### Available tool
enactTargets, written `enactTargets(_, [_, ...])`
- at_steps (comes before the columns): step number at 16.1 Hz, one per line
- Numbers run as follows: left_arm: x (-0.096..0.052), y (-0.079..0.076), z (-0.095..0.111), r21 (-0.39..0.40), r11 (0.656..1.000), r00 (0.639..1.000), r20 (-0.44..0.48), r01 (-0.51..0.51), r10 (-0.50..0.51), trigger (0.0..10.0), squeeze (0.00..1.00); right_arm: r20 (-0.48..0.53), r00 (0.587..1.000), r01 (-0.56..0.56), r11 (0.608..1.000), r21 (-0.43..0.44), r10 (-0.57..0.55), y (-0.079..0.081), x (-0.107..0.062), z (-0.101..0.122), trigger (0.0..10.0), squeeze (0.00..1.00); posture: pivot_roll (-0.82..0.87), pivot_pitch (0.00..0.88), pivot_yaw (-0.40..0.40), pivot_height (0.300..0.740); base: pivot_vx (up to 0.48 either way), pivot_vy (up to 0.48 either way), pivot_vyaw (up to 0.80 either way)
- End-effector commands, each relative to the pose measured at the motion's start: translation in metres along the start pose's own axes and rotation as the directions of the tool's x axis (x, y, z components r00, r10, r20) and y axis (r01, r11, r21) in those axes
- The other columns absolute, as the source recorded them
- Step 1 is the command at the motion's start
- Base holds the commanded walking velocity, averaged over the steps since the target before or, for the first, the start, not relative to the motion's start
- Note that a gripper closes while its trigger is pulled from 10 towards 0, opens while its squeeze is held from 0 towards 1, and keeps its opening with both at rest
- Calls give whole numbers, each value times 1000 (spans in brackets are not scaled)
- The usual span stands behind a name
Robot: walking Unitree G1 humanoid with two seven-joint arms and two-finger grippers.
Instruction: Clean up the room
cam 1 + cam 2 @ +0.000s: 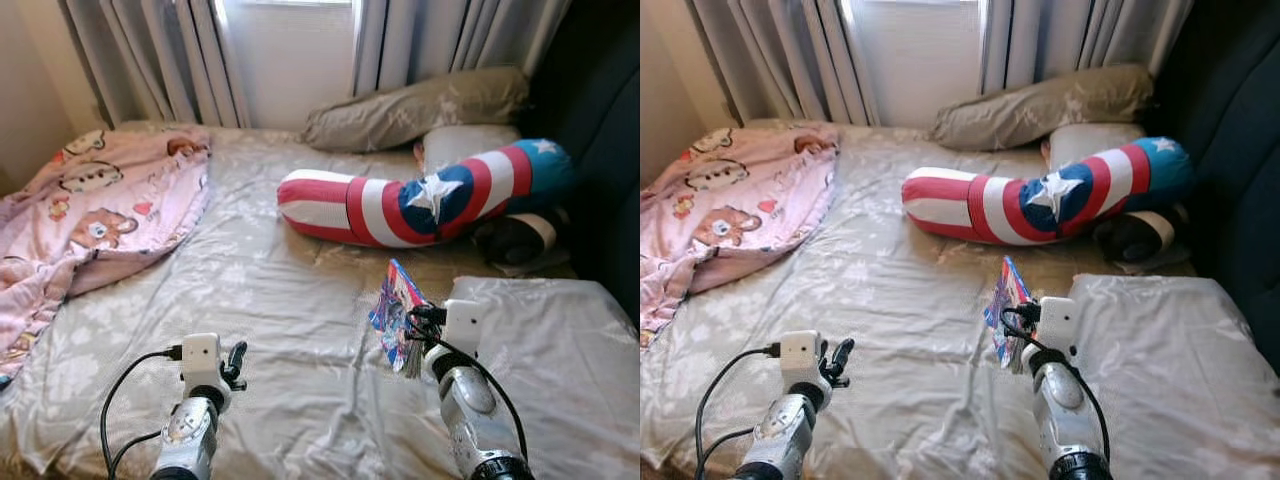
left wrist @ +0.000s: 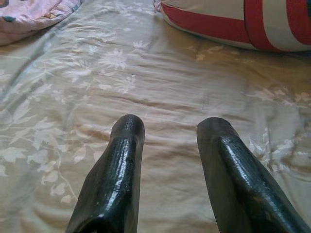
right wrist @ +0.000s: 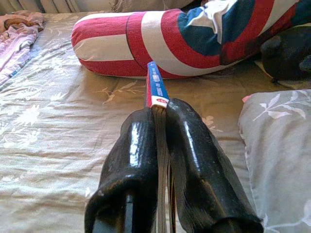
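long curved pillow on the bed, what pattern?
Red and white stripes, with a blue patch bearing a white star on the long pillow; teal end. Clearest in the left eye view.

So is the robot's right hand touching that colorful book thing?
Touching. The right wrist view shows the right gripper with both black fingers pressed flat against the thin book, no gap on either side.

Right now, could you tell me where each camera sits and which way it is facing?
Left eye: on the head, looking down at the bed; both arms show.
Right eye: beside it, same scene, both arms again.
Left wrist: along the open left gripper, over the sheet.
Right wrist: along the right gripper, shut on a thin book.
All views share the striped star pillow.
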State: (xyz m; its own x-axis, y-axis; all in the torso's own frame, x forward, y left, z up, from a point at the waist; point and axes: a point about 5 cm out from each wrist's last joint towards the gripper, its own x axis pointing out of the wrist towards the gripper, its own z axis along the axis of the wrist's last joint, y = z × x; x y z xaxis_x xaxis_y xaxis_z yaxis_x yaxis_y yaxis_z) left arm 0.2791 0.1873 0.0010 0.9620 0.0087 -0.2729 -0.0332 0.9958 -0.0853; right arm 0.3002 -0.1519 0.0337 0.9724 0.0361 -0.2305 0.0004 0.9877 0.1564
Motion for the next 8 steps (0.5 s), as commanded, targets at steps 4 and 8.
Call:
enactTargets(4, [-1, -2, -1, 1, 1000, 1000, -5, 13, -13, 10000, 0, 63, 998, 20, 999, 28, -21, -5, 1, 10, 10000, 0, 58, 0, -20, 662, 0, 0, 0])
enactTargets(8, [0, -2, -1, 5, 1000, 1000, -8, 15, -15, 10000, 0, 56, 998, 24, 999, 26, -26, -7, 1, 8, 10000, 0, 57, 0, -18, 662, 0, 0, 0])
